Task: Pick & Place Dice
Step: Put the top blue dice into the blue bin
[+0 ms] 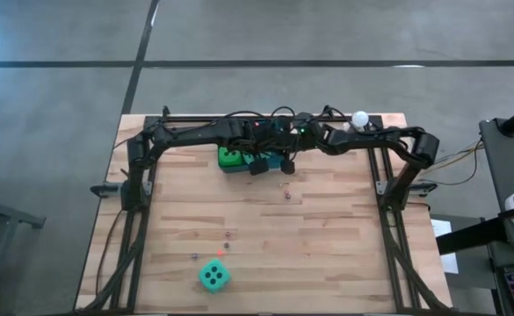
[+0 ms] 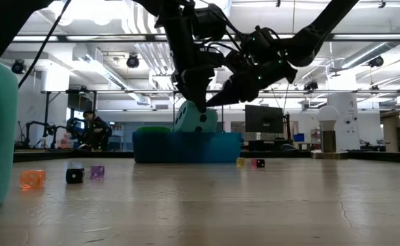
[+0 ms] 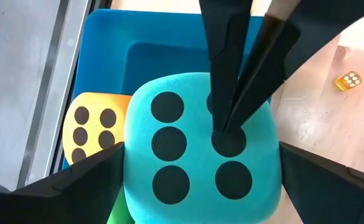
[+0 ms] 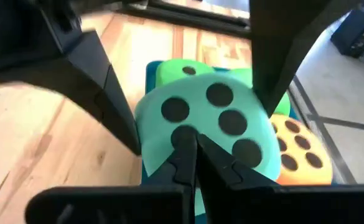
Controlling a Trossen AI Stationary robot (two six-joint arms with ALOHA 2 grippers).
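A blue tray [image 1: 236, 168] stands at the table's far middle, with a green die [image 1: 230, 157] and an orange die [image 3: 85, 130] in it. A teal die [image 3: 194, 155] sits tilted on top of them, its six-pip face up. My left gripper [image 3: 200, 158] is open above the tray, a finger close on either side of this die. My right gripper [image 4: 191, 146] is shut, its tips on the die's top. A second teal die [image 1: 213, 276] rests on the table near its front edge. My left gripper's fingers [image 3: 101, 171] stand hard by two opposite sides of the teal die; I cannot tell whether they touch it. My right gripper presses its shut fingertips on the die's six-pip face, at one pip [image 3: 228, 140]. It comes slanting down from the table's right. The die rests tilted on the dice in the tray.
Several tiny dice lie scattered on the bare wood, two [image 1: 285, 191] just in front of the tray and others [image 1: 226, 241] near the front teal die. A white ball on a stand [image 1: 360, 117] is at the far right. Both arms' frames run along the table's sides.
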